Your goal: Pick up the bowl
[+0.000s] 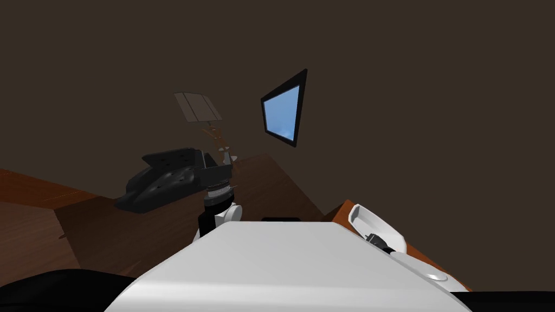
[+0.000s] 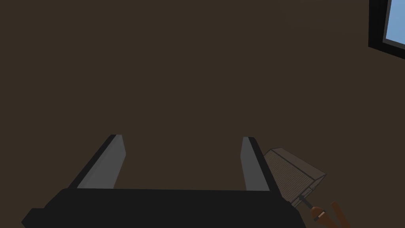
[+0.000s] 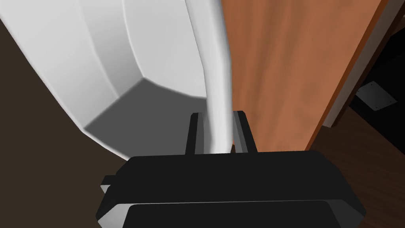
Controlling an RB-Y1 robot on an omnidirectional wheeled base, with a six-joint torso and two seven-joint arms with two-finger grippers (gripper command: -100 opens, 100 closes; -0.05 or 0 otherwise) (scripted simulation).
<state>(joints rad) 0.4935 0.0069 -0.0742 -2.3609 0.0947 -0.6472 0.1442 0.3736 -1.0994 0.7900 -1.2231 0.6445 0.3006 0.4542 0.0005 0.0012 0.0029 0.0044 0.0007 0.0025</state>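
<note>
Bowl (image 3: 118, 59), one, white: right end effector (image 3: 217, 116) clamps its rim; left end effector (image 2: 182, 137) stands spread apart.

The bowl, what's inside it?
The bowl looks empty: just its white walls and grey bottom. The right gripper pinches its rim, and the gripper's dark body hides the nearest bit.

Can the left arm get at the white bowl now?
Probably not: the open left gripper points at the dark brown wall, while the white faceted bowl is to the right, rim clamped in the right gripper.
</note>
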